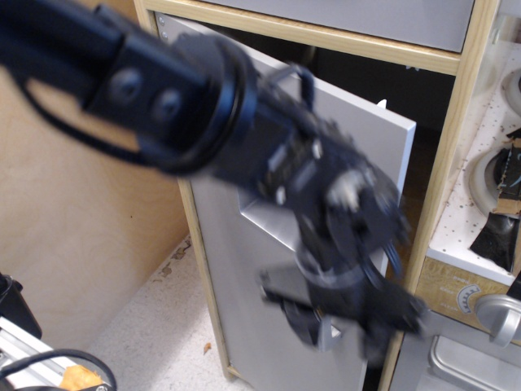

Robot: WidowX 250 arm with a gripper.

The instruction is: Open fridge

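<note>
The fridge (453,138) is a tall light-wood cabinet, and its flat silver-grey door (376,138) stands ajar, swung out on its left hinge with a dark gap at its right edge. My black arm is blurred by motion and covers most of the door, including the dispenser panel. My gripper (342,327) is low on the door's right side, by the bottom end of the silver handle (327,336). The blur hides whether the jaws hold the handle or are off it.
A wooden wall panel (73,212) stands left of the fridge. A small silver oven door (456,362) with a round knob (496,316) is at the lower right. Speckled floor (155,326) lies below, with cables (49,366) at the bottom left.
</note>
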